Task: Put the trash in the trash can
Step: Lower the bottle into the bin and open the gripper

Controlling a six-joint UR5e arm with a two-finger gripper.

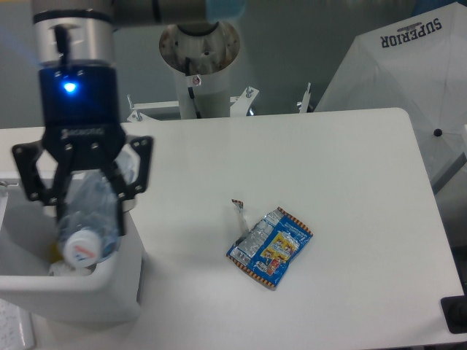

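Nearest you, bottom left: the bin [80, 288], white, thick rim, rounded corners, sitting at the table's left edge. Inside it you can make out a bit of yellow, not clear what that is. Right over the bin opening hangs your gripper [86, 208], fingers spread wide. The bottle [91, 211] sits between the fingers, tilted, cap end toward the camera, well above the bin. The pads touch it; jaws are wide but holding it.

Mid-table, well right of the bin: the packet [270, 246], blue foil, yellow-red print, lying flat on the table [350, 182], torn end toward the upper left. A small scrap [237, 205] lies just beside that corner.

Farther back: blue light lit on the gripper body, arm base [199, 69] behind the table's far edge, white umbrella [408, 65] top right.
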